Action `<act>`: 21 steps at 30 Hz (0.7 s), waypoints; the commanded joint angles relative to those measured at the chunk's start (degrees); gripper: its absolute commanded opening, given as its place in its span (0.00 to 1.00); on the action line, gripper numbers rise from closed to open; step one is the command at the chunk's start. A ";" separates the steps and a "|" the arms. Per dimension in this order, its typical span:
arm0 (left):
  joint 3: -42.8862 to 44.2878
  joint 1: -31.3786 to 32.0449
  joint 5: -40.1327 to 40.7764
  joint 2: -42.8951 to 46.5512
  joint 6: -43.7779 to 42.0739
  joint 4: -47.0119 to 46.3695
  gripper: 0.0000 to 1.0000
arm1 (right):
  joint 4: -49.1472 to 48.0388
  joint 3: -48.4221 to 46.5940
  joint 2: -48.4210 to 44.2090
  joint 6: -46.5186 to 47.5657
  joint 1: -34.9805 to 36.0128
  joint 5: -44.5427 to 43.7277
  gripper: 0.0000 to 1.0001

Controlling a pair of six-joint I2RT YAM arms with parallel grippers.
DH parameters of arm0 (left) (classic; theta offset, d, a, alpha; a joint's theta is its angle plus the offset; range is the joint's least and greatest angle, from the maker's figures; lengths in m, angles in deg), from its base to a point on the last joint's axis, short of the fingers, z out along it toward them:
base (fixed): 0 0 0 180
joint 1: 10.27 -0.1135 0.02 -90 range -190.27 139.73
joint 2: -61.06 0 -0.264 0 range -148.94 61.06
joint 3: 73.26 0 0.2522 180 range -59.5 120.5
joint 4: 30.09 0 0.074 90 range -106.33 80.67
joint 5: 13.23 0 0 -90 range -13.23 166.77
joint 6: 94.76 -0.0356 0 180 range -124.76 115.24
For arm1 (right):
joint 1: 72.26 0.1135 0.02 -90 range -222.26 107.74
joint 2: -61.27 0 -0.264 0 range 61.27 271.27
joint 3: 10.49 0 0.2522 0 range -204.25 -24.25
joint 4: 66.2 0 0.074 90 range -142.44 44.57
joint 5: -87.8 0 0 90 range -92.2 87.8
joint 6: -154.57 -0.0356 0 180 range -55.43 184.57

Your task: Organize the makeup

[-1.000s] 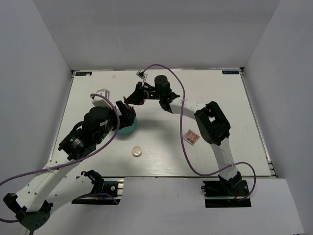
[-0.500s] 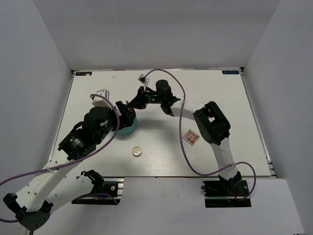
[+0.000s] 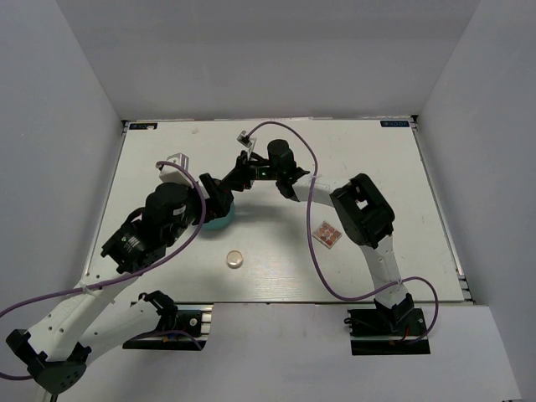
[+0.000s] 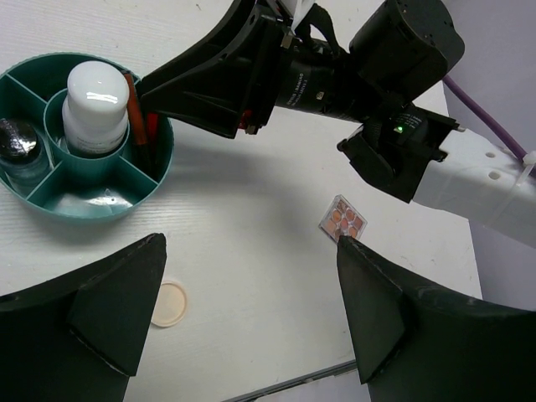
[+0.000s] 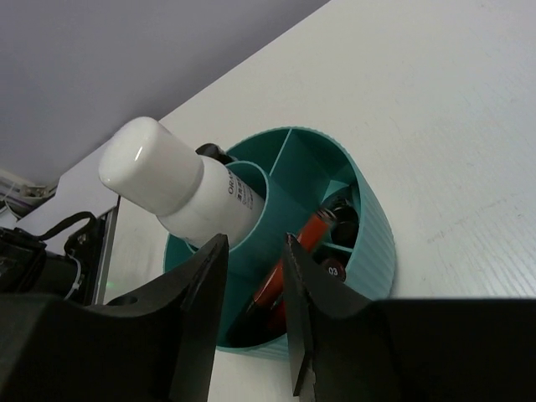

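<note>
Top view: a white table point(image 3: 377, 167) is enclosed by plain grey walls point(image 3: 276, 59) on three sides, and a purple cable point(image 3: 314, 243) loops over the surface. The left gripper point(image 3: 216, 194) hangs over a round teal tub point(image 3: 223, 219) left of centre, and the right gripper point(image 3: 234, 180) reaches in from the far side, close to it. A round cream compact point(image 3: 234, 260) lies on the bare table near the tub. A square pinkish palette point(image 3: 327, 235) lies well apart to the right. Left wrist view: the left fingers stand wide apart – released, holding nothing. In the tub, a white bottle point(image 4: 96, 100) stands in the centre cup, red sticks point(image 4: 134, 105) lean in an outer compartment beside it, and a clear vial point(image 4: 18, 146) occupies another. Right wrist view: the right fingers are parted by a narrow gap – wider than the red stick seen through it – and pinch nothing.
</note>
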 commanded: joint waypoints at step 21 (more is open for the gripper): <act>-2.47 0.20 -7.16 -5.20 0.13 -2.79 0.75 | 17.42 1.48 -14.81 15.86 -7.04 1.39 0.28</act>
